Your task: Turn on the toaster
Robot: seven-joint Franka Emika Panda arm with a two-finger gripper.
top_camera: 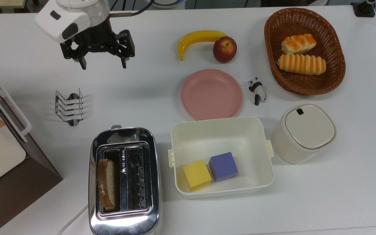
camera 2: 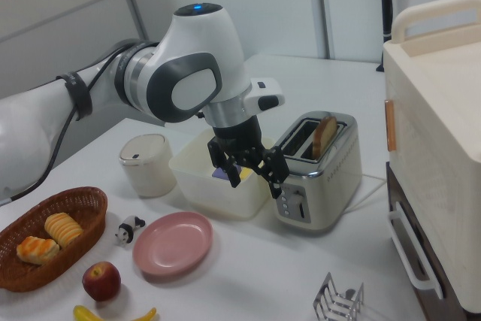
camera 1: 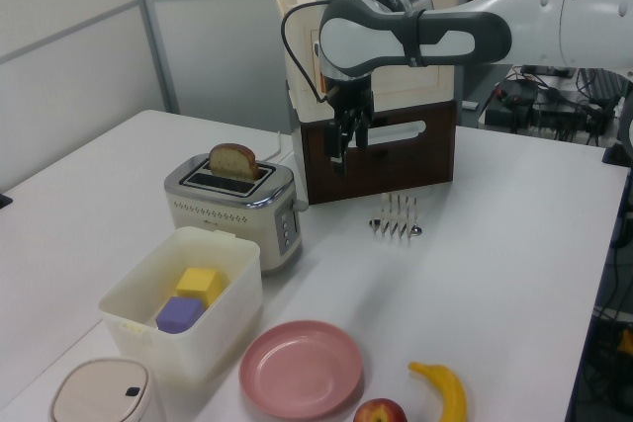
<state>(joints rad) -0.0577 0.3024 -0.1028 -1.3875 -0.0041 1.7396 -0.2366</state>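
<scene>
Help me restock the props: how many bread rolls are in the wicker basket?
2: one roll nearer the basket's top rim in the top view, one roll just below it.

In the top view, the shiny chrome two-slot toaster (top_camera: 124, 181) is the landmark: the cream plastic tub (top_camera: 221, 156) lies just right, the small wire toast rack (top_camera: 69, 107) above-left, the round pink plate (top_camera: 211, 94) above-right.

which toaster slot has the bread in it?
The slot on the top view's left of the toaster holds the bread slice; the other slot is empty.
</scene>
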